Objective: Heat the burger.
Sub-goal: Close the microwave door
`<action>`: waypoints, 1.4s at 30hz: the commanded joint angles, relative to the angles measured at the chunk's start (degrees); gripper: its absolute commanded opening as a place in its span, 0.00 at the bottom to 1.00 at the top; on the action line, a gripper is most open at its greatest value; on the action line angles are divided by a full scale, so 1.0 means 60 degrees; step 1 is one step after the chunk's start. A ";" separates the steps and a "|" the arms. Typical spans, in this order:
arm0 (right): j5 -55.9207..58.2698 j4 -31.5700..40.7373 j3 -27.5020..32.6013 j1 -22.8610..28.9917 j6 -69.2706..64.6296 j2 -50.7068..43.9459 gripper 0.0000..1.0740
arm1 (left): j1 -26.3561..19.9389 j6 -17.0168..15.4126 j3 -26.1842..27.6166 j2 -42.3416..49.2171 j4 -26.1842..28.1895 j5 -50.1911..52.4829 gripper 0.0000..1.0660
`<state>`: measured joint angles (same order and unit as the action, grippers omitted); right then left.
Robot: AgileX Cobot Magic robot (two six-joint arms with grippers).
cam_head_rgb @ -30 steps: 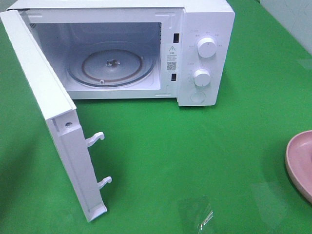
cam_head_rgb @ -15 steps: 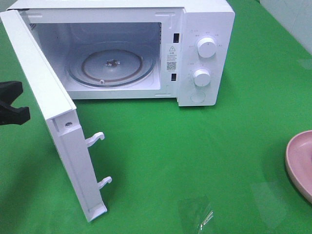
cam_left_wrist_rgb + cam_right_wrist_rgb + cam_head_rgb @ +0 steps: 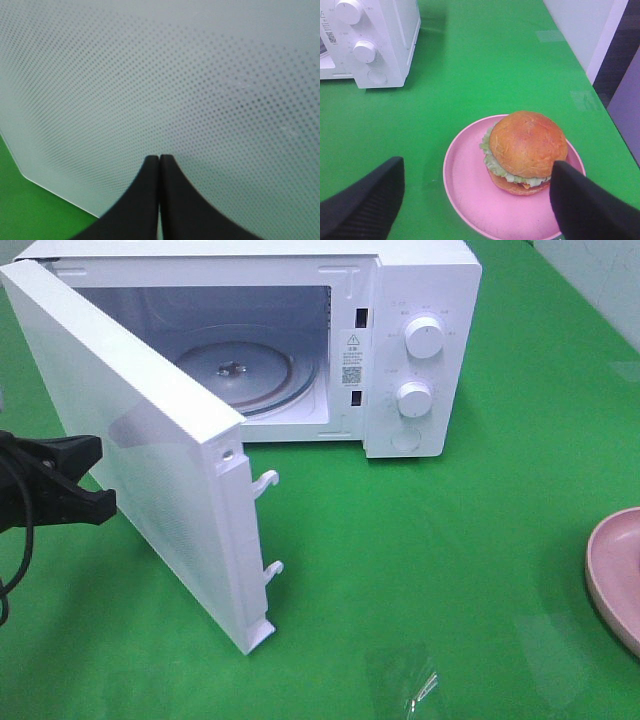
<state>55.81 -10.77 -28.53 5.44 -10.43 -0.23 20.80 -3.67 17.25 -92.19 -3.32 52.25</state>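
Observation:
The burger [image 3: 527,150] sits on a pink plate [image 3: 470,195] in the right wrist view, with a glossy brown bun and green lettuce. My right gripper [image 3: 477,167] hangs open over the plate, one finger on each side and nothing held. At the right edge of the exterior high view only the plate rim [image 3: 615,570] shows; the burger is out of that view. The white microwave [image 3: 420,340] stands at the back with its door [image 3: 150,470] half open and its glass turntable [image 3: 250,370] bare. My left gripper [image 3: 105,475] is shut, its tips [image 3: 159,157] against the door's dotted outer face.
Green cloth covers the table. A small clear scrap of plastic [image 3: 420,690] lies near the front edge. The microwave's two knobs [image 3: 425,338] face front. The table's right edge, with a wall beyond it, shows in the right wrist view past the plate.
The left gripper came in from the left and is against the door's outer face. The door has swung partway toward closing. The plate has not moved.

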 commanded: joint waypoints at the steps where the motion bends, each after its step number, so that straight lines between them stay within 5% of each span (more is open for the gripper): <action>1: -0.0057 -0.0057 0.0038 -0.0029 0.0067 -0.0258 0.71 | 0.0449 0.0048 0.0172 -0.0306 0.0411 0.0392 0.00; 13: -0.0057 -0.0067 0.0038 -0.0029 0.0067 -0.0258 0.71 | 0.1862 0.0286 0.1499 -0.1089 0.1642 0.0038 0.00; 21: -0.0057 -0.0076 0.0038 -0.0029 0.0067 -0.0258 0.71 | 0.2664 0.0726 0.3228 -0.1767 0.2053 -0.1012 0.00; 31: -0.0057 -0.0076 0.0038 -0.0029 0.0067 -0.0258 0.71 | 0.2827 0.1261 0.4765 -0.2320 0.2865 -0.1919 0.00; 42: -0.0057 -0.0076 0.0038 -0.0029 0.0067 -0.0258 0.71 | 0.2827 0.1270 0.6083 -0.3094 0.3046 -0.2091 0.00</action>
<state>55.81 -10.77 -28.53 5.44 -10.43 -0.23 37.53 3.67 52.08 -109.84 13.69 39.59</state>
